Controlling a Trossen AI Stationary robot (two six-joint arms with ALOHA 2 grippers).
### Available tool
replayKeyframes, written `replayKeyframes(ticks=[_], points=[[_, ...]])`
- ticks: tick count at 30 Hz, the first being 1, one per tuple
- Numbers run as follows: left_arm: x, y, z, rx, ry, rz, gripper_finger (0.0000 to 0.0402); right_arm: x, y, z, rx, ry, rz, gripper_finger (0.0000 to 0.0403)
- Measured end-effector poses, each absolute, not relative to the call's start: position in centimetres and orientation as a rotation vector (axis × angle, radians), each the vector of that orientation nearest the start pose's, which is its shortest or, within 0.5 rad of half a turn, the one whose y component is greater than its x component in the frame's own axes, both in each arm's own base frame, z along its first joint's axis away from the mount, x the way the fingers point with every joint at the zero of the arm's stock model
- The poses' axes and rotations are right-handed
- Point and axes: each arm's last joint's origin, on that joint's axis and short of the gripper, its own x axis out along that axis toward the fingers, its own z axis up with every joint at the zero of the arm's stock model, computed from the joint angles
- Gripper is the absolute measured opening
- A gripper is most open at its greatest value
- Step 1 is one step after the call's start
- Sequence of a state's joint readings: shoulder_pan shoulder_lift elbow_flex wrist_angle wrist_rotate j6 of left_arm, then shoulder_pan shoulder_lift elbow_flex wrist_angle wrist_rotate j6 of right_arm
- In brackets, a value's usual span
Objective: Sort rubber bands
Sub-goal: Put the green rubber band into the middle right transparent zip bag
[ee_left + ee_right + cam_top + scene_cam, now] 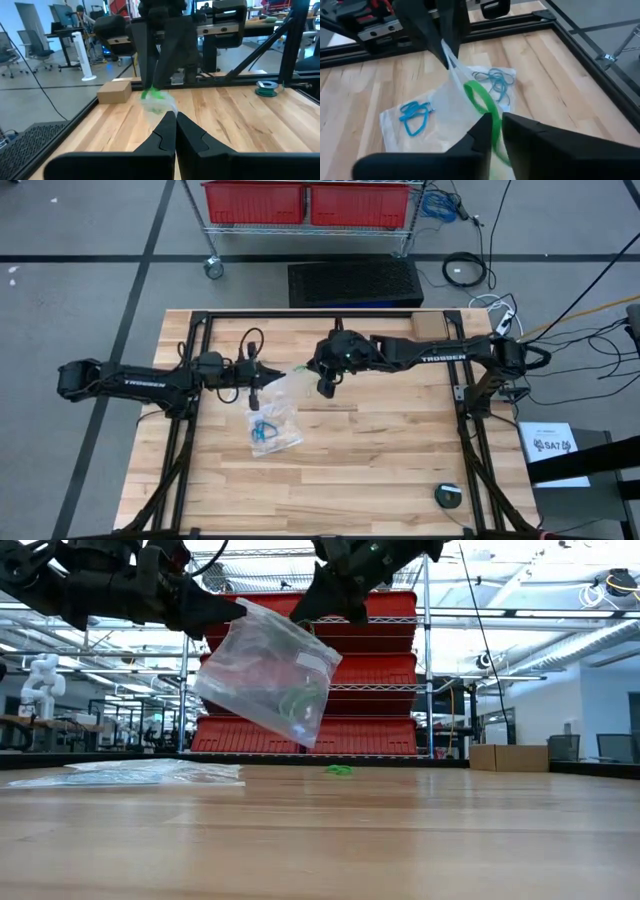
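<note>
Clear bag [268, 670] hangs above the table [380, 470], left gripper [215, 612] clamped on one corner, right gripper [494, 122] barely parted around a green rubber band [481, 101], probably at the bag mouth. Band may drop beside the bag, bag may slip. Blue bands [415, 116] lie beneath on flat bags [272, 430].

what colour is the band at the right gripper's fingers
Green. The band shows best in the right wrist view, running between the right gripper and the clear bag.
</note>
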State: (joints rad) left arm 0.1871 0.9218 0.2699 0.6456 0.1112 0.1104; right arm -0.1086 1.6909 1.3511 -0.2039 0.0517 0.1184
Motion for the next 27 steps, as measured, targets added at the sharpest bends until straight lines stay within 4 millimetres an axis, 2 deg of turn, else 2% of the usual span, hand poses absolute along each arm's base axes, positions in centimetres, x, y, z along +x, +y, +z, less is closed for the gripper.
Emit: replayKeyframes(ticks=[6,16,19,22,24,27], points=[[18.5,3.2,21.2,0.109,0.011,0.074,0.0002,38.3,-4.5,29.1,0.150,0.536,-0.136,0.0068],[18.5,3.2,21.2,0.114,0.012,0.074,0.0002,38.1,-3.8,29.4,0.147,0.539,-0.080,0.0069],[18.5,3.3,21.3,0.136,0.015,0.109,0.0002,36.3,-4.0,30.6,0.123,0.586,-0.109,0.0076],[18.4,3.4,21.3,0.137,0.016,0.130,0.0002,33.6,-4.3,31.8,0.048,0.699,-0.222,0.0078],[18.2,3.5,21.3,0.144,0.032,0.143,0.0002,32.1,-5.0,31.3,0.048,0.810,-0.305,0.0078],[17.9,3.9,21.1,0.157,0.066,0.198,0.0002,31.1,-5.8,28.7,0.141,0.890,-0.311,0.0078]])
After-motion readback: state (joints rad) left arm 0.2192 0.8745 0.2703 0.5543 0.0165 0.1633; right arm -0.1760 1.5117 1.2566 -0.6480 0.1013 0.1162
